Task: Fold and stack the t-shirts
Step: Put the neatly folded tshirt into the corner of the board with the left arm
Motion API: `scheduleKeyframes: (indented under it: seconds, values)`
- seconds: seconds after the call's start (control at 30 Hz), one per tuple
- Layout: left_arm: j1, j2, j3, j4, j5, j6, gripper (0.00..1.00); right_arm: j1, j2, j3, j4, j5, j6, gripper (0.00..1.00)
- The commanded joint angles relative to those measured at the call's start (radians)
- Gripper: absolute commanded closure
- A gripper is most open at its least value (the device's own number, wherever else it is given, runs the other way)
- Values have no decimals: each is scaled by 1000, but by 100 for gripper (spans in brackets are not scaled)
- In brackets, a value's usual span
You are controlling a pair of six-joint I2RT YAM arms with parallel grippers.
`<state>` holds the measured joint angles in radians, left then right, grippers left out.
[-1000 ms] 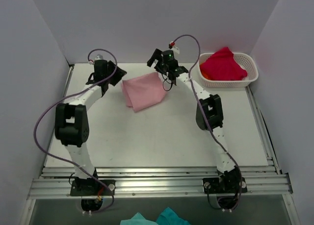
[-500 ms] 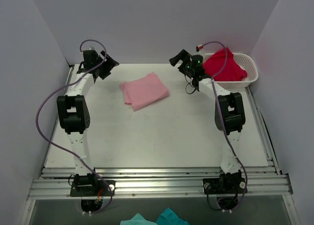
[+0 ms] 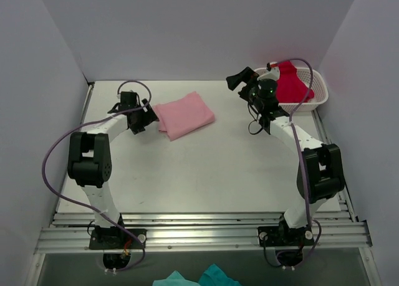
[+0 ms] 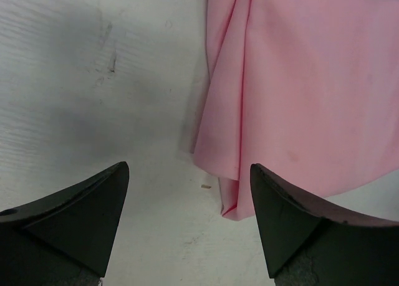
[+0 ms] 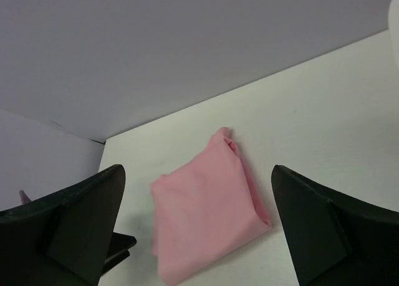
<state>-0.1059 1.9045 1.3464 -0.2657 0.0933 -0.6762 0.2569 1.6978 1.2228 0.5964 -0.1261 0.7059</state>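
The light pink t-shirt [image 3: 184,114] lies folded on the table at the back middle; it also shows in the left wrist view [image 4: 299,93] and the right wrist view [image 5: 206,211]. The crimson red t-shirt [image 3: 293,86] sits bunched in the white lattice basket [image 3: 319,94] at the back right. My left gripper [image 3: 144,114] is open and empty, low over the table just left of the pink shirt's folded edge. My right gripper [image 3: 242,81] is open and empty, raised in the air left of the basket and facing the pink shirt.
Grey walls close in the table on the left, back and right. Metal rails run along the near edge [image 3: 199,227]. Teal cloth [image 3: 199,278] lies below the table's front. The left arm's purple cable [image 3: 53,155] loops beside it.
My left gripper has come down from the back left corner to the pink shirt's left edge. My right arm has swung right and pulled back toward the basket.
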Motion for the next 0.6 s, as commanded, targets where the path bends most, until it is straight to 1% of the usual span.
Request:
scheduleKeyframes:
  seconds: [0.0,0.27,0.47,0.57]
  values:
    - [-31,37,26,-1,-38,38,13,-8,-99,-45,17,40,3,0]
    - [-80,166,114,-1,-52,32,14,-28,-184,-97,20,33,7,0]
    - [-95,248,178,-1,-60,20,14,-62,-185,-112,28,-1,23,0]
    - [-101,292,221,-7,-49,17,19,-88,-181,-123,43,-27,40,0]
